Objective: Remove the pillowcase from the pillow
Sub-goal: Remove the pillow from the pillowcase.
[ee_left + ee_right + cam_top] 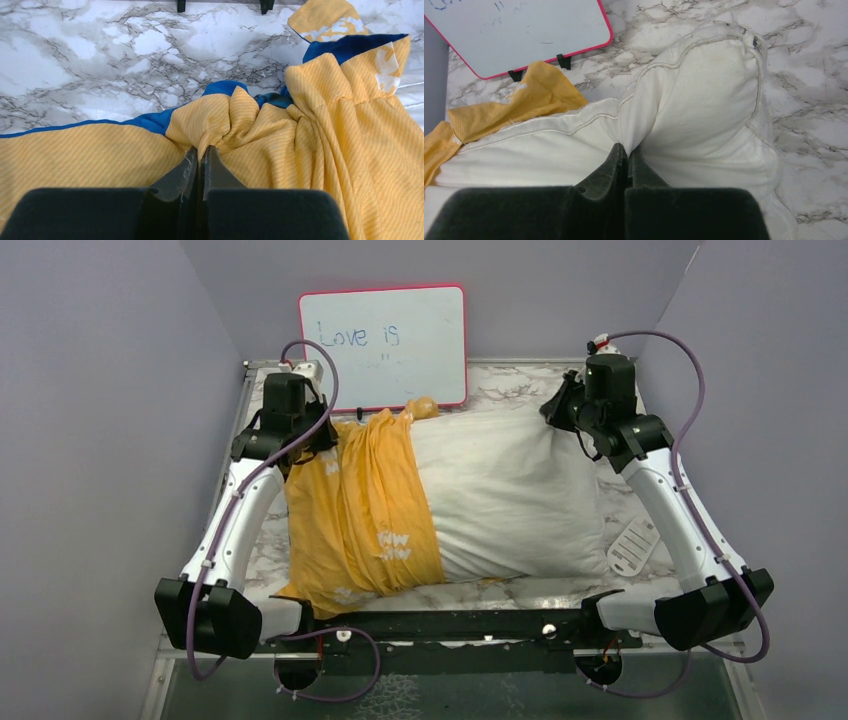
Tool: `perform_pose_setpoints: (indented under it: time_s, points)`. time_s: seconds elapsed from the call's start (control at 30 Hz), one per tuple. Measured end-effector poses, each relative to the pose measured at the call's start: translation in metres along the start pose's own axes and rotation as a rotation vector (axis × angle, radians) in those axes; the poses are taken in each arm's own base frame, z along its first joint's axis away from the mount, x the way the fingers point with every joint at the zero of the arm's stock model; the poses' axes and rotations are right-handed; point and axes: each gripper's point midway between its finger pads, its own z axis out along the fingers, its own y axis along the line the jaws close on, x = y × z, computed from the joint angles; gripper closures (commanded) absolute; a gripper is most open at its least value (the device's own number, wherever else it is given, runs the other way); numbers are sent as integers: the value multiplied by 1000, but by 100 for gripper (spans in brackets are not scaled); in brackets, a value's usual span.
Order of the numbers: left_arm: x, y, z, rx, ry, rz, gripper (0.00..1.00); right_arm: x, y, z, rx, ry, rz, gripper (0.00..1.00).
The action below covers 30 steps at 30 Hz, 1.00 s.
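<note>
The big white pillow (510,490) lies across the marble surface (520,390), in front of the pink-framed whiteboard (385,345). The yellow pillowcase (360,510) is bunched up over the pillow's left end only, and the rest of the pillow is bare. The left gripper (201,149) has its jaws pinched tight on a fold of the yellow cloth. The right gripper (626,148) has its jaws squeezed shut on the pillow's far right corner. A small white slotted disc (633,545) lies just beside the pillow's right end.
</note>
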Motion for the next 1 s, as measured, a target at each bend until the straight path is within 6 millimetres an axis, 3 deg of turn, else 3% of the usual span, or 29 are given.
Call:
perform_pose_setpoints:
  time_s: [0.1, 0.17, 0.27, 0.37, 0.5, 0.6, 0.67, 0.73, 0.8, 1.0]
  points:
    - [-7, 0, -5, -2, -12, 17, 43, -2, 0, 1, 2, -1, -5, 99]
    - [-20, 4, -10, -8, -42, 21, 31, -2, -4, 0, 15, 3, -8, 100]
    - [-39, -2, -19, 29, -86, 21, 22, -1, -7, 0, 24, 6, -10, 100]
    - [-52, -30, -26, 176, -111, 41, 20, -1, -7, 0, 24, 6, -10, 99]
    - [-39, -77, -19, 365, -54, 91, 18, -1, -7, 0, 24, 6, -9, 99]
    - [-13, -110, -4, 450, 39, 130, 24, -1, -7, 0, 24, 7, -9, 99]
    - [3, -118, 5, 462, 89, 139, 41, -1, -7, 0, 23, 6, -8, 99]
    - [15, -113, 13, 439, 124, 137, 69, -1, -6, 0, 17, 9, -8, 99]
    - [18, -104, 18, 395, 140, 149, 82, -1, -5, 0, 14, 11, -7, 100]
    - [19, -74, 19, 244, 140, 154, 87, -1, -4, -1, 12, 9, 12, 100]
